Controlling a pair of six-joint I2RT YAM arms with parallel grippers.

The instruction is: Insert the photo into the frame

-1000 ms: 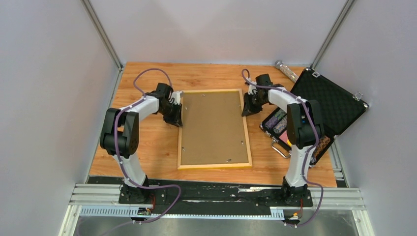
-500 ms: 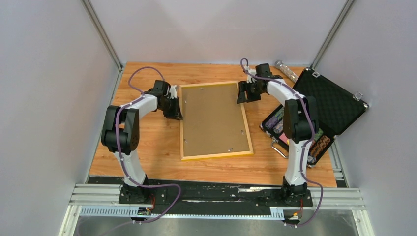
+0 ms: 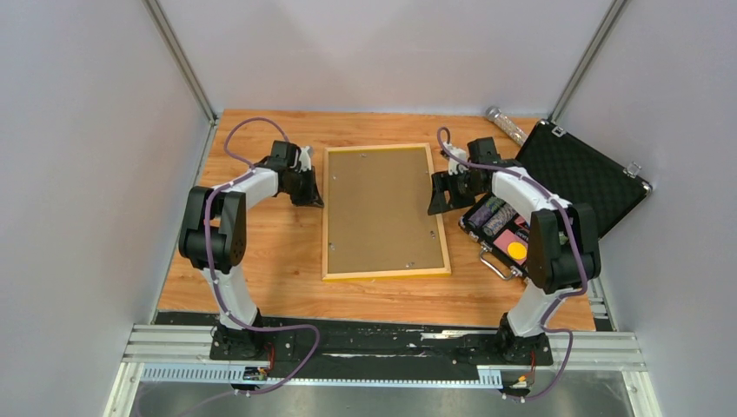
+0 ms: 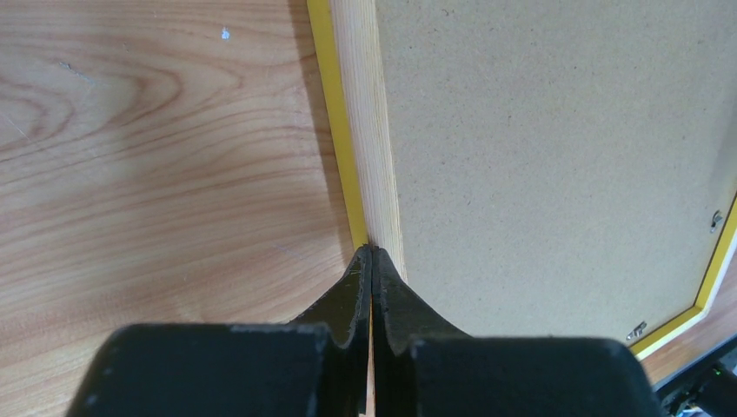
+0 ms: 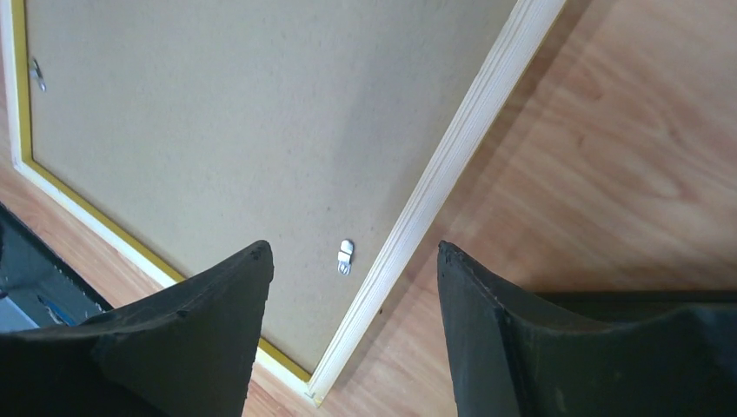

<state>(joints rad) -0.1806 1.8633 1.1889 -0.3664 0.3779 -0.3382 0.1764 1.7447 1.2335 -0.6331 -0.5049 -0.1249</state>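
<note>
frame (image 3: pixel 387 274) face-down, backing board (image 3: pixel 382 208) in | case (image 3: pixel 578 178) open, poker chips (image 3: pixel 491 215) inside | left tool (image 4: pixel 372 256) clenched empty | right tool (image 5: pixel 352 249) released

Wooden table (image 3: pixel 261 261), pale grey walls (image 3: pixel 87 174) — metal corner posts (image 3: pixel 180 61)

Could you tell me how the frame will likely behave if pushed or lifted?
Probably stiff: the frame is thin wood around a flat board. Lying flat on the smooth table, it should slide rather than roll. Gripped at one edge, it may pivot.
</note>
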